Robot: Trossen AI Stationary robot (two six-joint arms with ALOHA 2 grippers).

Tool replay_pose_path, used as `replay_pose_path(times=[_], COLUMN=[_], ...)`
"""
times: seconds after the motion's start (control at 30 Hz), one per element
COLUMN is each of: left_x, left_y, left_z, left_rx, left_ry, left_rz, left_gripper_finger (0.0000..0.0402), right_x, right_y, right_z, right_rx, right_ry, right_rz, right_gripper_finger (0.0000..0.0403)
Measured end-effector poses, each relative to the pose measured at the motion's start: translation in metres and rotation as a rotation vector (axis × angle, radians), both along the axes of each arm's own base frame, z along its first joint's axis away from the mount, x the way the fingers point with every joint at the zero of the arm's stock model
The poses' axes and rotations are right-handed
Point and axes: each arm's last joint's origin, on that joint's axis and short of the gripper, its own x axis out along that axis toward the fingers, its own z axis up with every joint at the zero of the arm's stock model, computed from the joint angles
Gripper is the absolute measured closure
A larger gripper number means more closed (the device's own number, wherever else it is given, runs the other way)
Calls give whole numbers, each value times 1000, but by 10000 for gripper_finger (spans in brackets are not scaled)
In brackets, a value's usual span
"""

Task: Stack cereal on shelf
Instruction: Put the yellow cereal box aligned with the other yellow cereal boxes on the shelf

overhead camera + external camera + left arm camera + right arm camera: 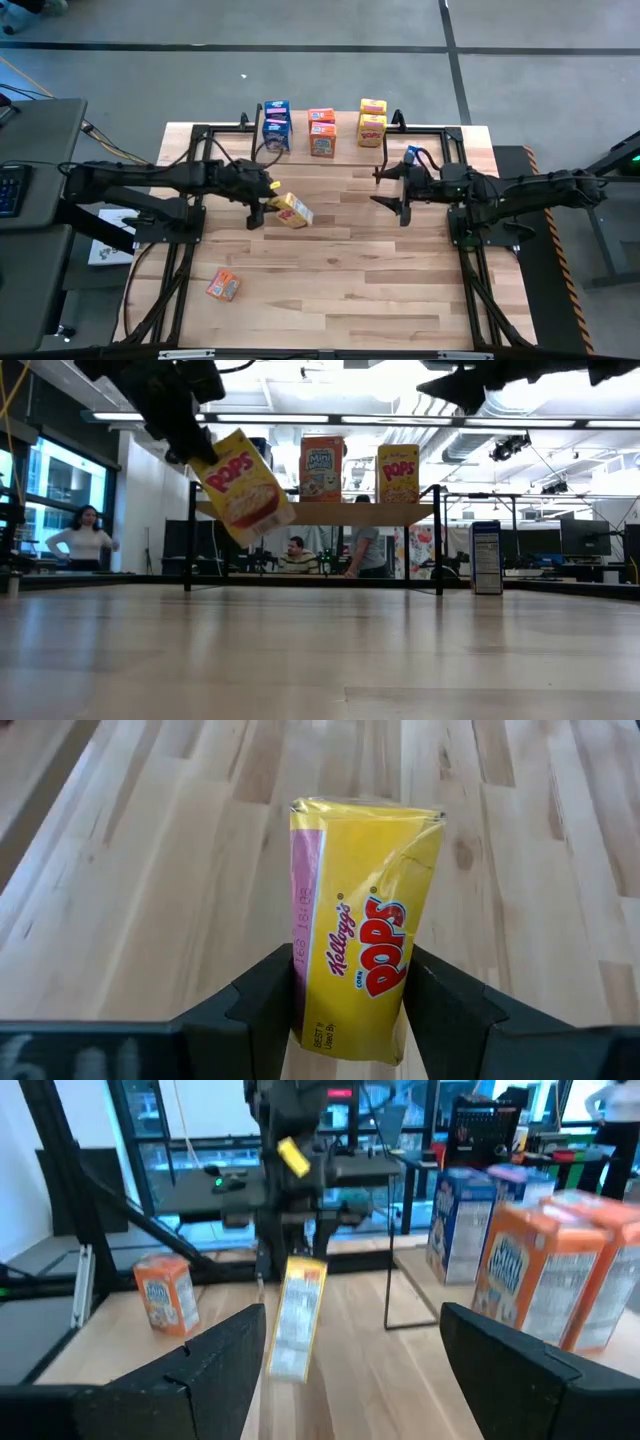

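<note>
A yellow cereal box [292, 210] hangs tilted in the air near the table's centre, pinched by its broad faces in the left gripper [262, 204] — likely lifted off the wood so it can be carried to the shelf [322, 152] at 12 o'clock. The left wrist view shows both fingers [262, 995] pressed on the box's lower end, with its far end free.

The shelf already carries six boxes in front-to-back pairs: blue boxes [276, 125] at 11, orange boxes [322, 133] at 12, yellow boxes [372, 122] at 1 — probably sorted by colour, so the held box likely belongs w/ the yellow pair. One orange box [224, 286] stands upright at 7 o'clock, well apart, not yet picked up.

The right gripper [396, 190] is moving at 3 o'clock, fingers spread, holding nothing.

The surface is a light wood plank table [400, 290] on a black frame. Beyond it is an office-like room w/ ceiling lights, monitors & a few people [82, 538] in the background.
</note>
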Motion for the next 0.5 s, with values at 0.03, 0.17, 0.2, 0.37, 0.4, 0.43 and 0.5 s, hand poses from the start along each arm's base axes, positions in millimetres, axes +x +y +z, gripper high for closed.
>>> replay_pose_path(times=[0.03, 0.17, 0.2, 0.37, 0.4, 0.43, 0.5], left_x=[3, 11, 13, 26, 28, 30, 36], left_y=[-1, -3, -3, -3, -3, -2, -2], left_z=[-1, -1, 2, 14, 17, 19, 21], left_rx=[3, 9, 16, 74, 78, 80, 85], left_ry=[-4, 18, 22, 39, 33, 30, 27], left_rz=[-3, -18, -15, -26, -22, -21, -16], left_gripper_finger=[238, 238, 238, 238, 238, 238, 238], right_x=[1, 5, 8, 23, 27, 32, 40], right_y=[0, 0, 0, 0, 0, 0, -1], right_z=[5, 18, 21, 35, 37, 39, 42], right_rx=[0, 0, 0, -2, -3, -4, -7], right_ry=[-1, 40, 52, 142, 159, 174, 215], right_rz=[0, 0, -1, -8, -14, -20, -32], right_gripper_finger=[109, 109, 109, 109, 109, 109, 109])
